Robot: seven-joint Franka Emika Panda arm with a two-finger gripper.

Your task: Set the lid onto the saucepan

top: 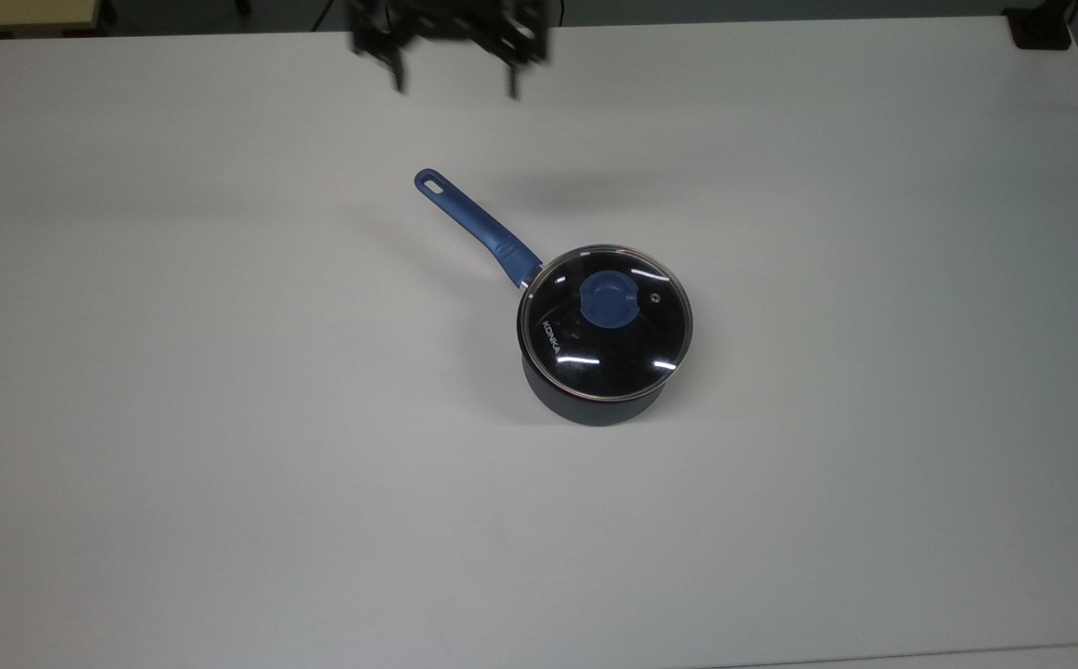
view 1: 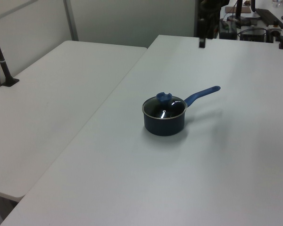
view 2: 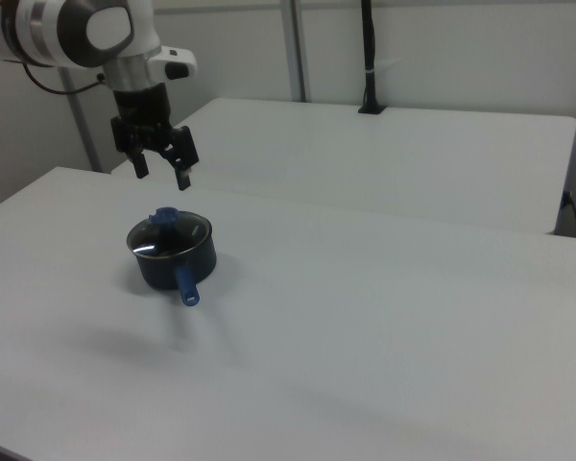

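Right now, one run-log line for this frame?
lid: seated on saucepan | gripper: open, empty, clear of pan | table

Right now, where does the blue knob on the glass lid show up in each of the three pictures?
Top view: the blue knob sits right of centre, on the lid.
Left view: the knob sits just right of centre.
Right view: the knob sits left of centre.
Shared landmark: the saucepan's long blue handle.
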